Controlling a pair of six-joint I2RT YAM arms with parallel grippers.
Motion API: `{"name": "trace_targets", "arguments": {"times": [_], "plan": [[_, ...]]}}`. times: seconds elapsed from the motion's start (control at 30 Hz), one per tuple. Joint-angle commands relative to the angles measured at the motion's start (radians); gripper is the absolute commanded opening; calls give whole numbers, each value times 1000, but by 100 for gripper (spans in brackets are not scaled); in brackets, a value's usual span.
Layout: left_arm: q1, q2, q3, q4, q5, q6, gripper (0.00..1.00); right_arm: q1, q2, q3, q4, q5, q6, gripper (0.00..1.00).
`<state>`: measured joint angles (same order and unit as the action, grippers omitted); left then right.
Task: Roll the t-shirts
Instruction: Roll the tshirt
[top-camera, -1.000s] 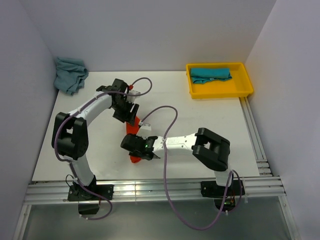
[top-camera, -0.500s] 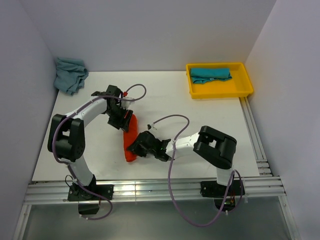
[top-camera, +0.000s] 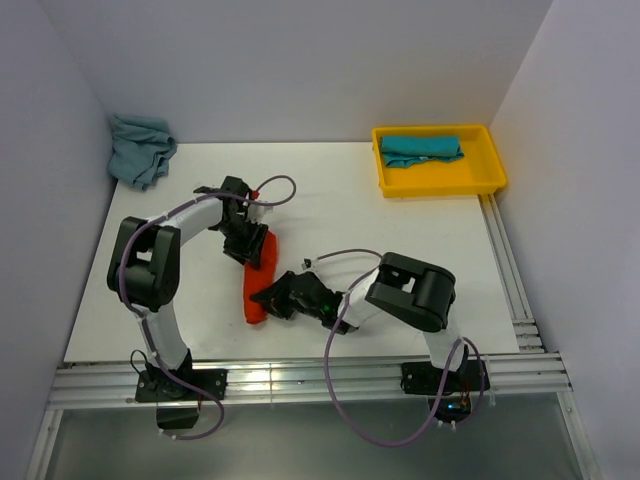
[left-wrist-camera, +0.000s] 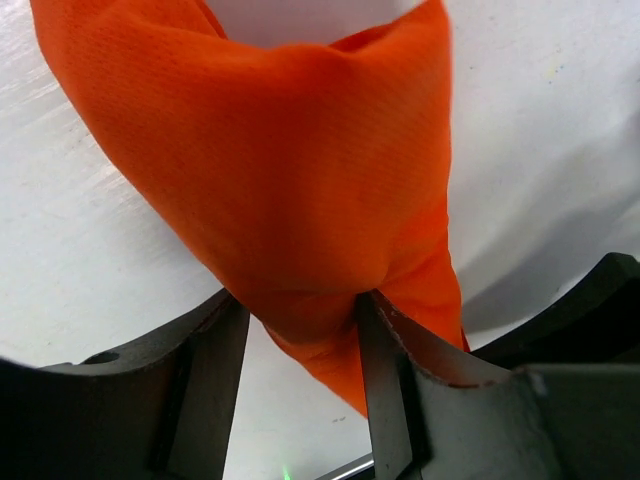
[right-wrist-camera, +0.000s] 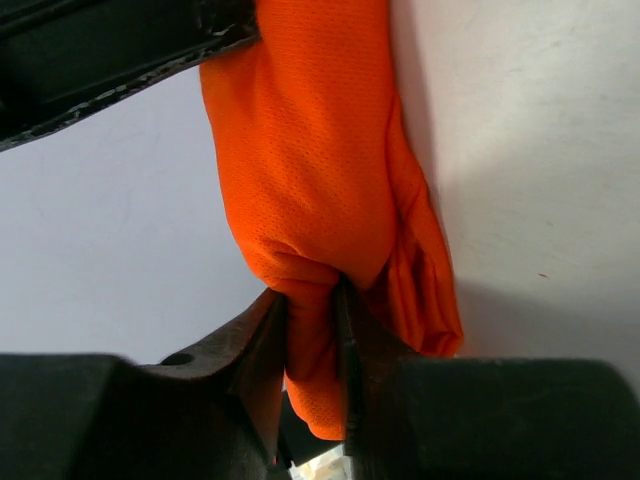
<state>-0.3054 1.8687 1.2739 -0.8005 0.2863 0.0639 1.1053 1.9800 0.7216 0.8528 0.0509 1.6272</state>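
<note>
Grips with the left gripper, jaws narrowed onto a thick bunched fold at the far end of the orange shirt. Grips the near end of the same shirt with the right gripper, jaws almost closed on a thin pinch, holding it as a narrow bundle over the white table between the two arms. Farther out, shows a teal shirt folded in the yellow tray at far right and a grey-blue shirt crumpled in the far left corner.
</note>
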Motion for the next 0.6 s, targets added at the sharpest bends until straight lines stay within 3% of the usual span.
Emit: {"name": "trace_targets", "arguments": {"times": [0.0, 0.1, 0.33, 0.57], "plan": [[-9, 43, 12, 53, -88, -7, 51, 4, -7, 42, -179, -11, -35, 33], [-12, 53, 10, 64, -116, -12, 50, 8, -85, 77, -387, 46, -91, 48], [-21, 69, 18, 61, -139, -7, 50, 50, -224, 205, -771, 231, -199, 62], [-26, 83, 21, 55, -138, -1, 49, 47, -287, 216, -819, 279, -291, 77]]}}
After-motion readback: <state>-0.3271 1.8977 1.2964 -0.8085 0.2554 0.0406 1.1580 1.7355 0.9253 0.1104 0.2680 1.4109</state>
